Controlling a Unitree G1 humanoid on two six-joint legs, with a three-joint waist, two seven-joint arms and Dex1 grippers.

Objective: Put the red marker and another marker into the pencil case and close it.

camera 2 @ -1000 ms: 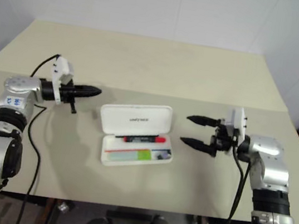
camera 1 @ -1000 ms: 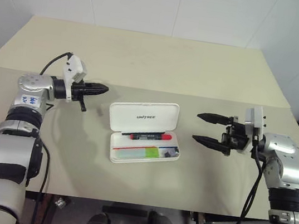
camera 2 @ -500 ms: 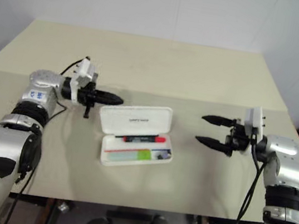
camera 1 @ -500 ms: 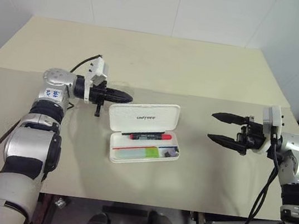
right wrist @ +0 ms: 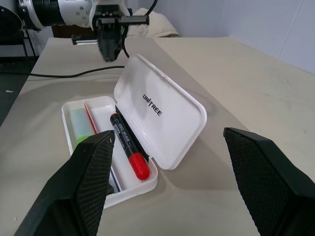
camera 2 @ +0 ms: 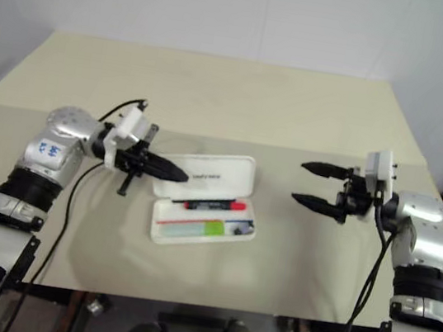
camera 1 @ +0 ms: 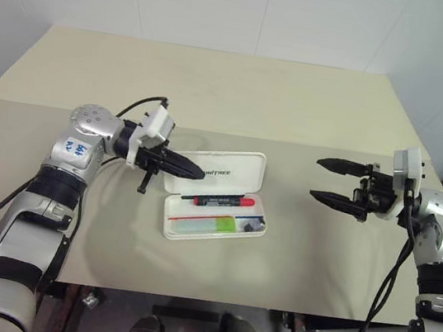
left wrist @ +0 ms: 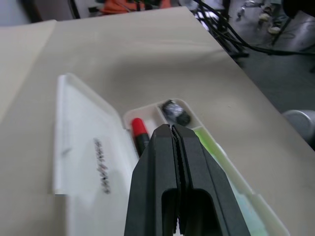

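- The pencil case (camera 1: 215, 196) lay open near the middle of the bench (camera 1: 216, 90), its lid tilted up toward the far edge.
- The red marker (camera 1: 218, 201) and the green item (camera 1: 200, 225) lay inside the tray.
- The left gripper (camera 1: 195, 174) was closed, empty, at the lid's left end.
- The right gripper (camera 1: 325, 181) was spread open, empty, well right of the case.

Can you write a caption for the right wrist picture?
Open pencil case holding the red marker, between open right gripper fingers.
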